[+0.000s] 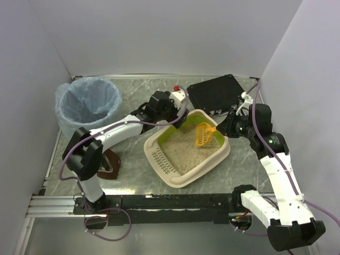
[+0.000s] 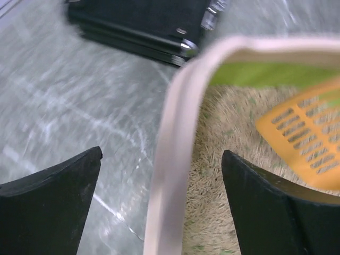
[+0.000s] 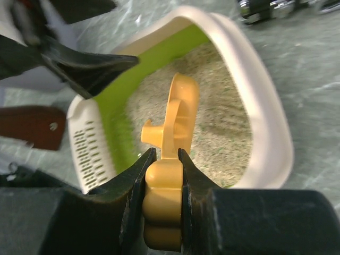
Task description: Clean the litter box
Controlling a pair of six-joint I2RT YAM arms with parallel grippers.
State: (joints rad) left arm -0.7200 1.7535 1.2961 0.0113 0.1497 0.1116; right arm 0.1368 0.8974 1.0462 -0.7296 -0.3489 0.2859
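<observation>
the litter box (image 1: 162,159) sits mid-frame on the tabletop (image 1: 135,170); i judge it a light, stiff tray whose loose granules (image 1: 186,154) would slide if tipped, so the rolled rim is where to pinch. my left tool (image 2: 162,204) is released, fingers wide either side of that rim, arm stretched in from lower left. my right tool (image 3: 164,159) is clenched on the handle of the orange scoop (image 3: 178,106), forearm angling in from the right, blade over the granules
</observation>
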